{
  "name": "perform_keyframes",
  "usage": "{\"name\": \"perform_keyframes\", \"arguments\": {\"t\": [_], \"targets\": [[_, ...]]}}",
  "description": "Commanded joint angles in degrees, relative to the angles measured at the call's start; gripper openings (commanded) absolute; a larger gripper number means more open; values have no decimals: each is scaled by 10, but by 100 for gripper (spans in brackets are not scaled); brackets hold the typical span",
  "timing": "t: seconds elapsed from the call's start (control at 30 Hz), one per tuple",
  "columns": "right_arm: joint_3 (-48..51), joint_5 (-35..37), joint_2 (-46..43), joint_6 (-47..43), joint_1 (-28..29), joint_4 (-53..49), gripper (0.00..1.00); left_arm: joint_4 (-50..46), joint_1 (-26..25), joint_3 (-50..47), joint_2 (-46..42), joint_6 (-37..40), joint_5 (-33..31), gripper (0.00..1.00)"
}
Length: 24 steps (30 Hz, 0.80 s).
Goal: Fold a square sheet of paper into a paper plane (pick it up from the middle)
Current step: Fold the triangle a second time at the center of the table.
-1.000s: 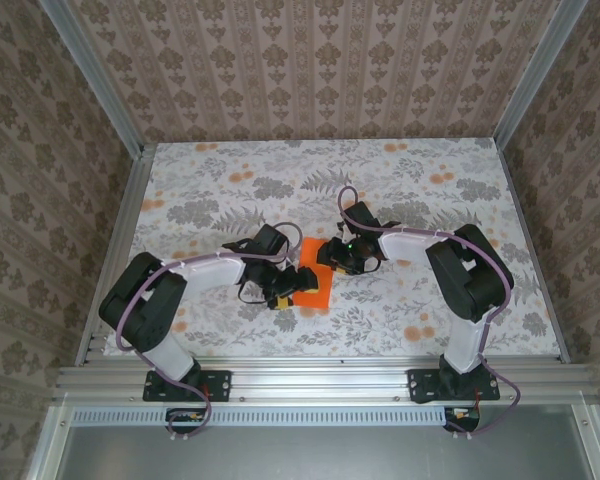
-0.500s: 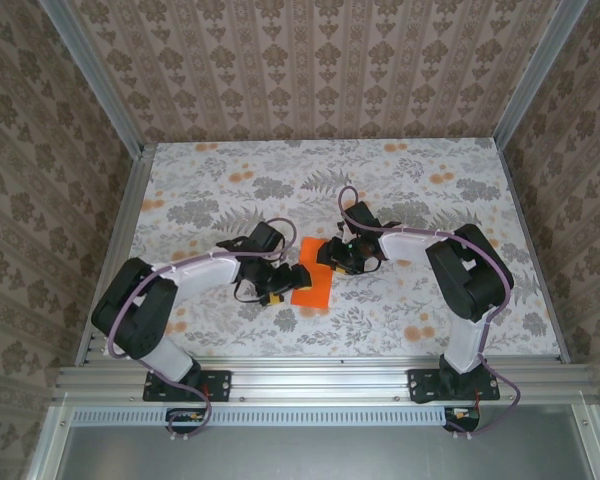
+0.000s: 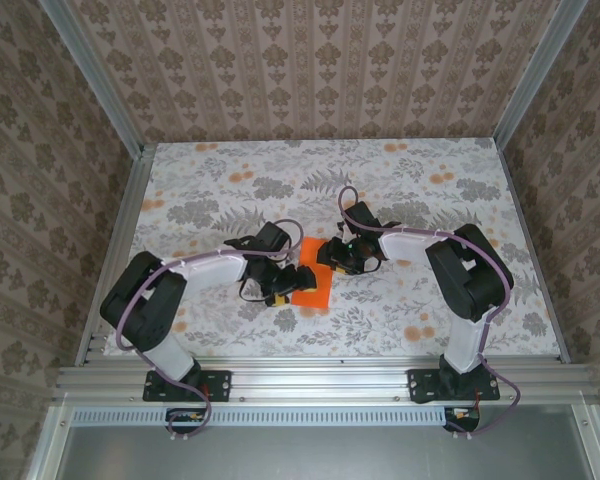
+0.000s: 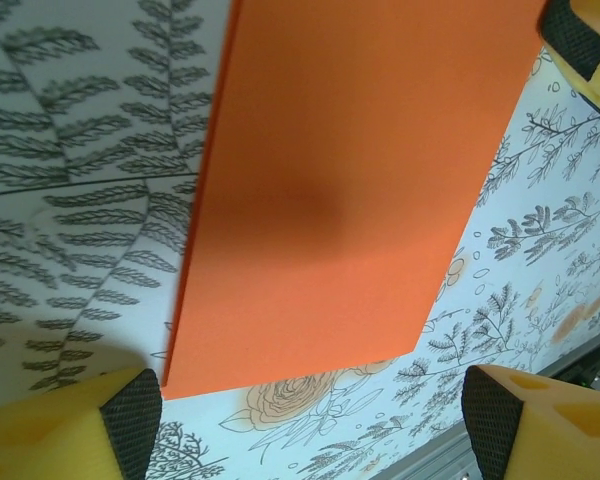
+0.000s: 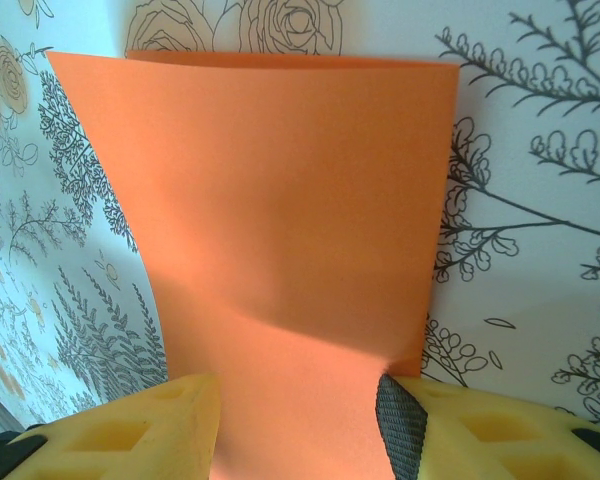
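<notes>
Your left tool (image 4: 310, 425) stands wide over the orange sheet of paper (image 3: 313, 284), which lies mid-tabletop (image 3: 430, 190) between both arms. Your right tool (image 5: 295, 435) sits half-spread at the sheet's other edge; whether it grips, I cannot tell.

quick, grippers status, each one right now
left gripper: open, over the square sheet of paper, holding nothing
right gripper: sheet runs between its fingers, grip cannot be told

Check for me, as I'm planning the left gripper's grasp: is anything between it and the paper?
Nothing visible. The left gripper hangs open right over the paper. The right gripper sits at the opposite edge, clear of that path.
</notes>
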State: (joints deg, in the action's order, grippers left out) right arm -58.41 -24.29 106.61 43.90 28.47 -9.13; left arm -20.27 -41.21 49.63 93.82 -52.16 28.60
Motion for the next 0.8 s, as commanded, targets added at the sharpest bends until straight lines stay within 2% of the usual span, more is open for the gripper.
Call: {"name": "perform_keyframes", "arguments": {"t": [0.0,0.27,0.47,0.77], "targets": [[33,48,57,6,0,-44,51,0,-6,16,11,16,16,82],[33,47,57,6,0,-43,51,46,-4,4,1,-6,38,79],[33,47,61,6,0,-42,51,-45,-3,18,-11,18,-42,80],[33,49,66,7,0,-42,51,-36,-6,26,8,19,-21,81]]}}
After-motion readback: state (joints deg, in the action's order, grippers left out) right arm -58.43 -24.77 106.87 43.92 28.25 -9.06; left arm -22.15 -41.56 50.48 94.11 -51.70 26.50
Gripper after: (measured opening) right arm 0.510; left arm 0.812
